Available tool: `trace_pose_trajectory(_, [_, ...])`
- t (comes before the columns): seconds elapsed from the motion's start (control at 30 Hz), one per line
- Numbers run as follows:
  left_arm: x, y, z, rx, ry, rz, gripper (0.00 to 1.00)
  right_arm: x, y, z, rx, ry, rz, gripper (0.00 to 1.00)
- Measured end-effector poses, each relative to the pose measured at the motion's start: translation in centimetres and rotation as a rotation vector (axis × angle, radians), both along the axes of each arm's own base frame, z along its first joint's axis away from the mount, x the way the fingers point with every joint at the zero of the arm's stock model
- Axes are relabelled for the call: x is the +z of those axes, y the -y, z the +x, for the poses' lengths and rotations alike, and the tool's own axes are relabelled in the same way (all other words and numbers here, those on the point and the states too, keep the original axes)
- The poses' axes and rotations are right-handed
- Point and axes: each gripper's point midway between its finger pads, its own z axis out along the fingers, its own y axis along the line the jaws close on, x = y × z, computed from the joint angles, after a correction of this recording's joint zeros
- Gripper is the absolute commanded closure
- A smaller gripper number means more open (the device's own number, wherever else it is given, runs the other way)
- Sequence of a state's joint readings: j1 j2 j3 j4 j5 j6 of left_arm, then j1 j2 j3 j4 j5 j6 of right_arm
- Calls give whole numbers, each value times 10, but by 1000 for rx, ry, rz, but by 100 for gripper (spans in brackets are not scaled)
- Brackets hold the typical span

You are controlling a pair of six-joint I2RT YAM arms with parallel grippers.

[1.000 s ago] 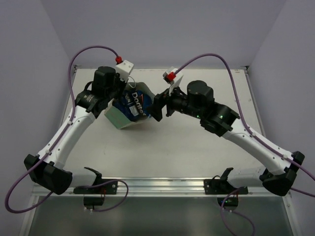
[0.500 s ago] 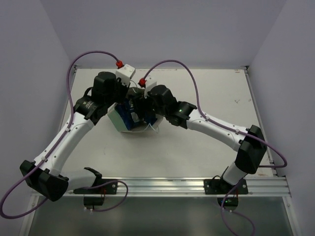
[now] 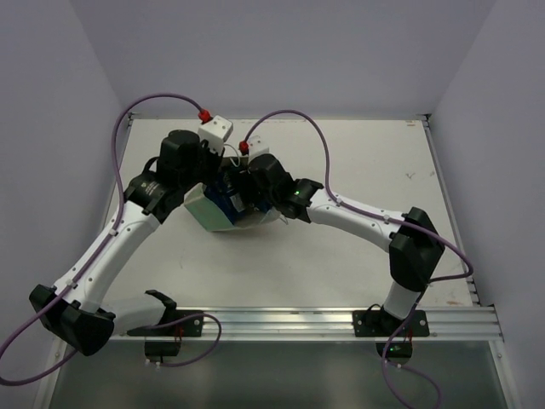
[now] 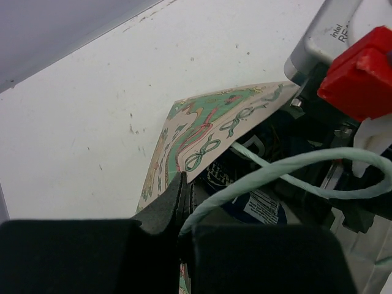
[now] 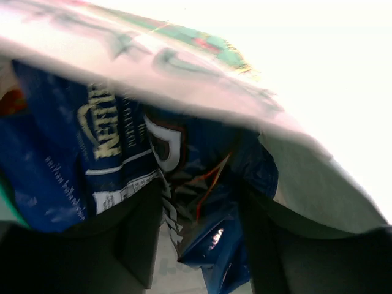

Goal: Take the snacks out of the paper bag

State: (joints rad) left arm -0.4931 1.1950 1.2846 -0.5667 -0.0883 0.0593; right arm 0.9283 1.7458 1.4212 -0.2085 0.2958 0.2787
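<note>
The right arm's fingers (image 5: pixel 122 245) are spread wide and pushed into the mouth of the bag. A dark blue foil Doritos packet (image 5: pixel 190 147) sits in the gap between them. From here I cannot tell whether either finger actually touches the foil. Just to one side of it a second blue foil packet with pale lettering (image 5: pixel 92 159) leans against it, also inside the bag. Above both runs the blurred wall of the tall mint-green paper bag with the ribbon print (image 5: pixel 184 73), and its cream side closes in on the other flank.

The left arm's fingers (image 4: pixel 92 257) are pressed together on the rim of that bag, with the printed paper pinched between them and rising away at a slant. A thin pale string handle (image 4: pixel 275 171) loops out right beside the pinch and crosses in front of the dark packets in the opening. A red plastic cap (image 4: pixel 361 73) on the other wrist sits close behind it.

Seen from above, the bag rests tipped on the white surface (image 3: pixel 366 153), left of the middle, with its mouth toward the right arm. Both wrists crowd over it and hide most of what it holds.
</note>
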Motion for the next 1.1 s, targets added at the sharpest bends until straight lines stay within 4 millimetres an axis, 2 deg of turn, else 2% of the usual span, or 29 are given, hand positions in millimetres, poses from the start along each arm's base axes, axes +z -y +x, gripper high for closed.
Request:
trace_pose_trajectory(0.1, [0, -1, -3, 3, 2, -8, 100, -4, 3, 4, -27, 5, -15, 70])
trace_pose_trajectory(0.13, [0, -2, -4, 5, 0, -12, 100, -5, 3, 5, -29, 7, -17, 83])
trace_pose_trajectory(0.23, [-1, -3, -6, 10, 0, -14, 100, -4, 1, 4, -17, 11, -14, 100])
trace_pose_trajectory(0.37, [-1, -5, -5, 38, -3, -29, 100, 7, -3, -2, 38, 17, 5, 100])
trace_pose_trajectory(0.5, [-1, -7, -4, 70, -9, -48, 100, 34, -8, -14, 120, 35, 51, 100])
trace_pose_trajectory(0.67, [-2, -10, 1, 118, -14, -52, 100, 99, -18, -22, 202, 108, 152, 100])
trace_pose_trajectory(0.77, [-1, -15, 6, 157, -9, -43, 100, 135, -17, -29, 235, 153, 201, 100])
trace_pose_trajectory(0.9, [2, -21, 11, 206, -4, -36, 100, 174, -7, -44, 279, 190, 238, 100])
trace_pose_trajectory(0.97, [2, -24, 12, 222, -5, -27, 100, 194, 4, -52, 291, 219, 254, 100])
trace_pose_trajectory(1.03, [1, -26, 14, 234, -9, -16, 100, 214, 22, -57, 283, 249, 273, 100])
trace_pose_trajectory(1.1, [0, -28, 15, 245, -12, -6, 100, 238, 49, -57, 249, 294, 305, 100])
